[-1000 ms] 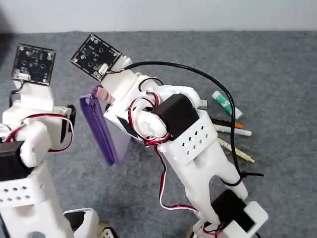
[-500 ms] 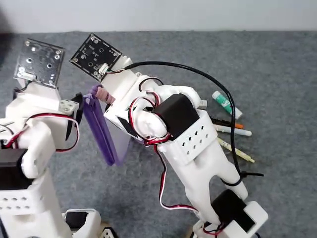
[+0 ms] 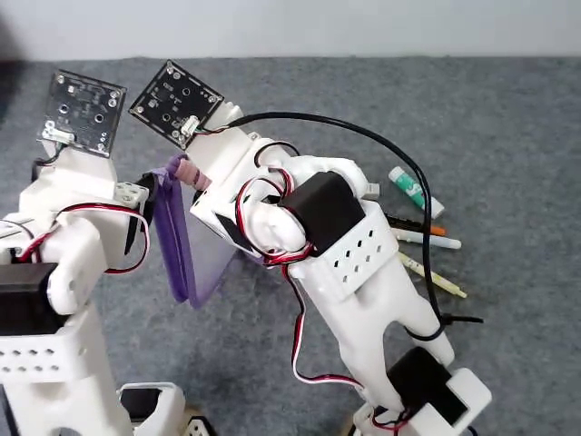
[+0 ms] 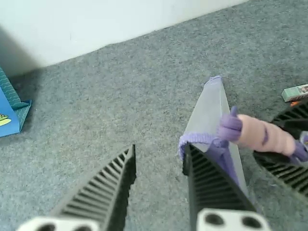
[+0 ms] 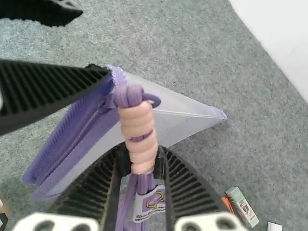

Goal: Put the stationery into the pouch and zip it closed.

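Pouch (image 3: 186, 245): purple and translucent, standing on edge between the two arms, zip side uppermost; cannot tell whether the lower edge touches the bench (image 3: 508, 118).
Zip pull (image 5: 137, 137): pink ribbed charm on a purple loop, at the pouch's top corner.
Right end effector (image 5: 139, 154): closed tight on the zip pull, one finger on either side.
Left end effector (image 4: 160, 154): partly open, clamping nothing; one finger (image 4: 207, 178) touching the pouch's zip end, the other clear of it.
Stationery (image 3: 422, 227): glue stick (image 3: 413, 191) and several pens (image 3: 427, 241) lying together on the bench beyond the right arm, well apart from the pouch.
Blue box (image 4: 9, 110): far off, beside the white wall.
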You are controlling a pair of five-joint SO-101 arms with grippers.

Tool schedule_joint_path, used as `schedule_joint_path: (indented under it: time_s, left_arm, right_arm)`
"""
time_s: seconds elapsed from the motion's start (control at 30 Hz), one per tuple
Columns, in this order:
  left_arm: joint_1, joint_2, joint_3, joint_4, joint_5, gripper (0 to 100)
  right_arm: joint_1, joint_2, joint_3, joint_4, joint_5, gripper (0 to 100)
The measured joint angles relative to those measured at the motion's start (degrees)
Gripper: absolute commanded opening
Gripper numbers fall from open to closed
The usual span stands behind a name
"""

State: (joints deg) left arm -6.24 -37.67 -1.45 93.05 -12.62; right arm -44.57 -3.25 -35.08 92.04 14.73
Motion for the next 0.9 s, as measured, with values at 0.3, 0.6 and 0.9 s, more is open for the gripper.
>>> schedule_joint_path:
  time_s: [0.3, 0.6, 0.9]
  left_arm:
    - [0.26, -0.79, 6.95, -4.57, 0.35, 17]
    - [0.18, -0.88, 12.75, -12.48, 0.35, 16]
    - [0.18, -1.05, 16.97, -15.38, 0.35, 4]
  right_arm:
    - [0.00, 0.00, 0.00, 0.00, 0.00, 0.8]
    - [-1.23, 0.00, 0.00, 3.78, 0.00, 0.8]
    - [-2.46, 0.00, 0.00, 5.10, -0.09, 0.8]
